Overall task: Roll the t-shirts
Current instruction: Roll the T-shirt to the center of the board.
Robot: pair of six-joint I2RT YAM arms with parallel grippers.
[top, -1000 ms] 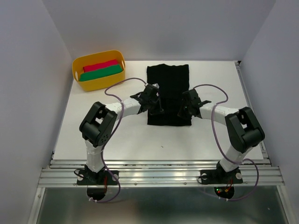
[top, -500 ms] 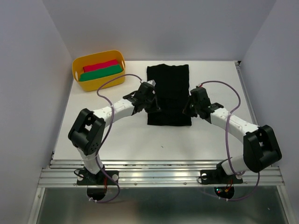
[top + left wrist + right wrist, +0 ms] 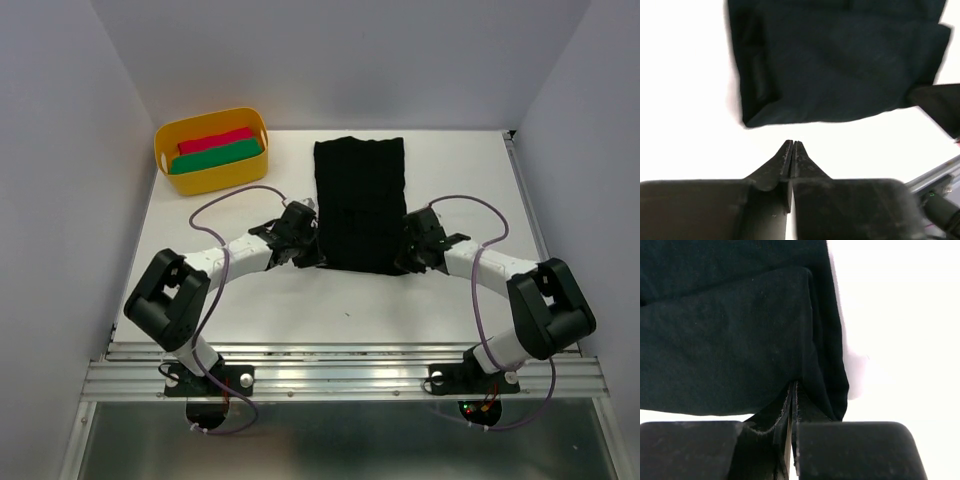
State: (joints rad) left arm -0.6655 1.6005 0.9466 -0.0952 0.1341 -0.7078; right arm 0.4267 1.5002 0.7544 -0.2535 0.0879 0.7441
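White surface (image 3: pixel 450 300), pale walls on three sides, and both your arms reach in low from the near rail with their elbows splayed outward.

Your left pincer (image 3: pixel 791 147) has its jaws pressed together and nothing between them. Its tips sit over bare white just short of the cloth.

Your right pincer (image 3: pixel 792 390) is closed as well. Its tips are right up against the near hem, at that pincer's right-hand end of it, where the layers fold over each other. You cannot tell from the wrist view whether any cloth is pinched there.

Directly ahead of both pincers lies the t-shirt (image 3: pixel 360 200). It is plain black, folded into a long narrow strip and lying flat. Its near edge spans the gap between the two pincers and the rest runs straight away from them. From the left wrist you can see a folded flap down the strip's left side, with the right pincer dark at the far right corner of the hem.

Well beyond the left pincer, off to its left at the far corner, sits a yellow tub (image 3: pixel 215 180). It holds a red roll (image 3: pixel 215 140) and a green roll (image 3: pixel 215 156) side by side.
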